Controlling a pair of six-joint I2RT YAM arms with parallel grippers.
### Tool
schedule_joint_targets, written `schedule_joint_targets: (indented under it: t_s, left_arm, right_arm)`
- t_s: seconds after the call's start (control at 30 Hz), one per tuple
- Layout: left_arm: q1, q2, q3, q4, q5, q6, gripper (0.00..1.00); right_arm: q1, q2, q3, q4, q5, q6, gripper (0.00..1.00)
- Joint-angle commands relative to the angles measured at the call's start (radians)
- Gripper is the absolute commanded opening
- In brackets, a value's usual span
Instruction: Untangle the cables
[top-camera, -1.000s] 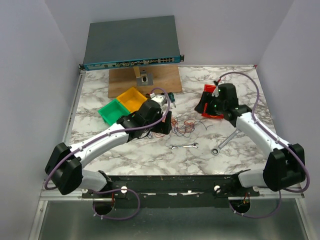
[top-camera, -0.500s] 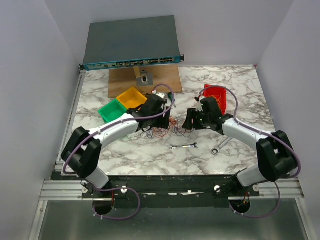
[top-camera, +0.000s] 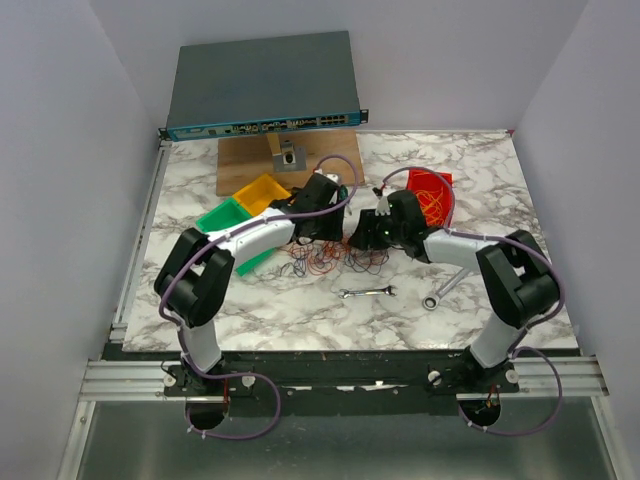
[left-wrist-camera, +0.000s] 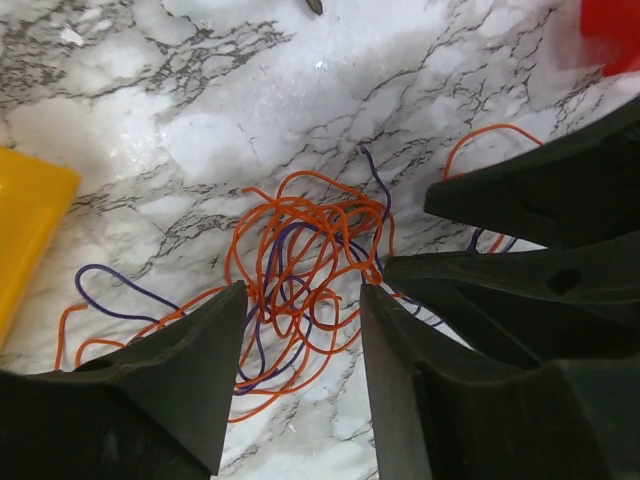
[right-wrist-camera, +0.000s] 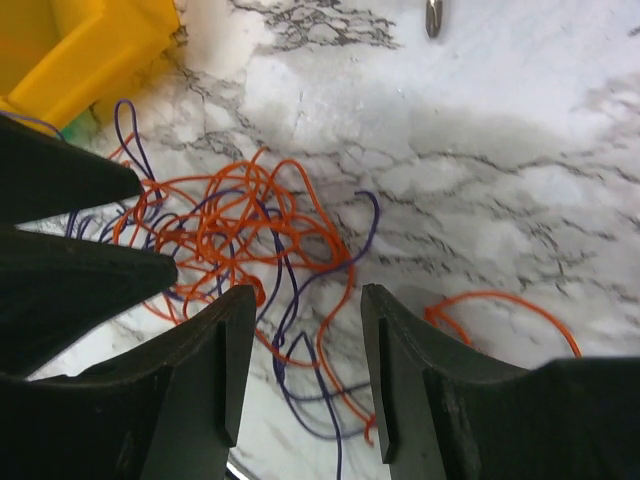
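Two tools: left tool and right tool meet tip to tip over one knot.
Cables: orange and purple strands bunched on the desk, just right of the yellow bin and nearer the arm bases, loose ends trailing outward.
Left tool state: jaws apart, nothing pinched. In its wrist view the knot sits between and just ahead of the fingertips.
Right tool state: also released. Its wrist view has the knot ahead and toward the bin side, with purple strands running between the jaws.
Key relation: the knot lies between the tools, left tool on the bin side, right tool on the side away from the bin. Both are about equally near.
Axis: I see a roundish clump with no clear long axis.
Next move, my judgement: each tool pinches a separate strand, then one draws toward the bin, the other away.
Risk: both may catch the same loop.
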Motion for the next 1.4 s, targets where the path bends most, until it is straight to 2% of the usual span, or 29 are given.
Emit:
schedule_joint_targets:
  t_s: [0.0, 0.1, 0.13, 0.17, 0.2, 0.23, 0.27, 0.4, 0.6, 0.7, 0.87, 1.0, 1.07, 1.23, 1.37]
  left_arm:
    - [0.017, 0.054, 0.028, 0.014, 0.096, -0.016, 0.46]
    - [0.036, 0.073, 0.013, 0.044, 0.157, -0.041, 0.41]
    - [0.044, 0.073, 0.002, 0.055, 0.174, -0.047, 0.32]
    - [0.052, 0.069, -0.011, 0.071, 0.191, -0.052, 0.24]
    - [0.061, 0.058, -0.032, 0.092, 0.204, -0.057, 0.13]
    - [0.069, 0.043, -0.052, 0.109, 0.217, -0.059, 0.01]
    - [0.075, 0.024, -0.073, 0.122, 0.220, -0.061, 0.00]
    - [0.092, -0.082, -0.163, 0.152, 0.178, -0.053, 0.00]
    - [0.095, -0.321, -0.341, 0.225, 0.091, -0.069, 0.00]
    - [0.096, -0.440, -0.443, 0.277, 0.075, -0.085, 0.00]
    - [0.101, -0.596, -0.532, 0.269, 0.038, -0.096, 0.00]
    - [0.104, -0.647, -0.533, 0.214, 0.008, -0.100, 0.00]
    - [0.105, -0.655, -0.530, 0.178, -0.042, -0.115, 0.00]
    - [0.135, -0.689, -0.581, 0.161, -0.102, -0.192, 0.00]
    - [0.169, -0.737, -0.638, 0.168, -0.132, -0.236, 0.00]
  right_arm:
    - [0.008, 0.091, 0.035, 0.168, -0.092, 0.022, 0.54]
    - [0.018, 0.131, 0.043, 0.236, -0.109, 0.035, 0.52]
    - [0.022, 0.135, 0.045, 0.256, -0.111, 0.037, 0.49]
    - [0.024, 0.137, 0.047, 0.264, -0.104, 0.038, 0.38]
    - [0.026, 0.137, 0.047, 0.271, -0.101, 0.038, 0.23]
    - [0.026, 0.133, 0.046, 0.273, -0.093, 0.037, 0.04]
    - [0.026, 0.122, 0.043, 0.269, -0.081, 0.038, 0.01]
    - [0.026, 0.032, -0.019, 0.268, 0.027, 0.052, 0.01]
    - [0.026, -0.165, -0.113, 0.212, 0.268, 0.097, 0.01]
    - [0.026, -0.247, -0.130, 0.165, 0.330, 0.100, 0.01]
    - [0.026, -0.402, -0.146, 0.102, 0.385, 0.090, 0.01]
    - [0.026, -0.509, -0.043, -0.017, 0.393, 0.057, 0.01]
    - [0.026, -0.554, 0.033, -0.094, 0.451, 0.041, 0.01]
    - [0.025, -0.623, 0.209, -0.314, 0.797, 0.032, 0.01]
    - [0.022, -0.665, 0.251, -0.394, 0.977, 0.028, 0.01]
